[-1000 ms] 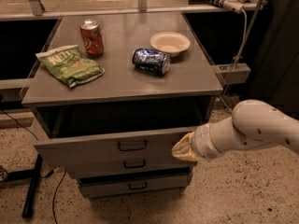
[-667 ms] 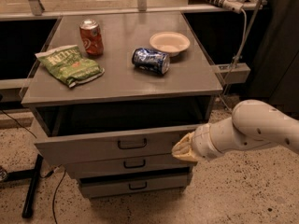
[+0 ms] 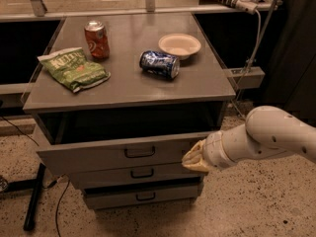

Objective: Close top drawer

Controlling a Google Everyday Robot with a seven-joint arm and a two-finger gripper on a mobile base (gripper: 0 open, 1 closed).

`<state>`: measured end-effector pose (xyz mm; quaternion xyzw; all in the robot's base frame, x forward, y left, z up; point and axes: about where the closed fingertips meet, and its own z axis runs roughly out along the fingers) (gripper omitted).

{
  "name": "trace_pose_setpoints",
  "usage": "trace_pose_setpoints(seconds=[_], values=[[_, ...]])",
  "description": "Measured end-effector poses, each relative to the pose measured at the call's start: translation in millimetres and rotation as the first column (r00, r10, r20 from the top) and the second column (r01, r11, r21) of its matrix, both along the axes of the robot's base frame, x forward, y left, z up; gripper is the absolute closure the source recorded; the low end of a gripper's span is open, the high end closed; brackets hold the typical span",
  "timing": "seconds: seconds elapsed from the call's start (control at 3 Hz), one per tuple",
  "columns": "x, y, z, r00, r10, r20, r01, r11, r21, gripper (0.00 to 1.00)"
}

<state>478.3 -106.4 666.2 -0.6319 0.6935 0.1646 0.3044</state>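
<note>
One end effector [image 3: 194, 158] sat against the right end of the top drawer [image 3: 118, 154] front, which stood pulled out to its left; its spread could not be told. Above-left on the bench [image 3: 207, 83] were a red can [image 3: 97, 39], a blue can [image 3: 159, 64], a bag [image 3: 74, 69] and a bowl [image 3: 179, 45].

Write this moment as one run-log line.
task: close top drawer | drawer: pulled out, not yet closed | gripper: at drawer front's right end
</note>
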Motion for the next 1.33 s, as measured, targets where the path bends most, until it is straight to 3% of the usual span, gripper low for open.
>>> trace_pose_setpoints(seconds=[0.33, 0.67, 1.33], values=[[0, 0, 0, 1.0000, 0.000, 0.000, 0.000, 1.000, 0.000, 0.12], [0, 0, 0, 1.0000, 0.000, 0.000, 0.000, 1.000, 0.000, 0.00], [11, 0, 0, 0.9998, -0.020, -0.005, 0.020, 1.000, 0.000, 0.00]])
